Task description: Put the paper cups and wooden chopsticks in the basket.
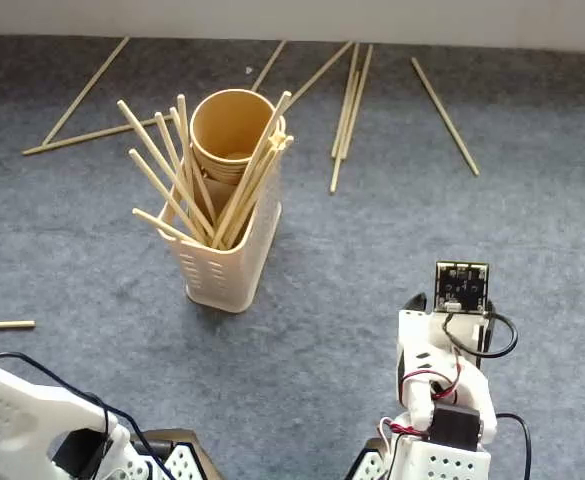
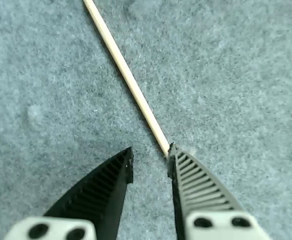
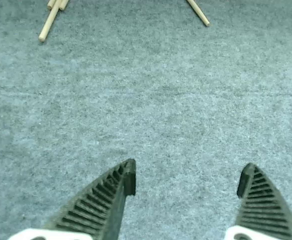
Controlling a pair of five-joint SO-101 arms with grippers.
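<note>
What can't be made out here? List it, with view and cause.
- Number of paper cups: high view, nested, hidden by the basket wall.
- Chopstick length: left wrist view, cut off by the edge.
- Whether its tip touches the left gripper: left wrist view, too close to tell.

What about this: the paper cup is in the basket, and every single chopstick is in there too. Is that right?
Not quite. The paper cup is in the basket, but not every chopstick is. The high view shows some chopsticks standing in it, while loose chopsticks lie on the grey carpet behind it.
</note>
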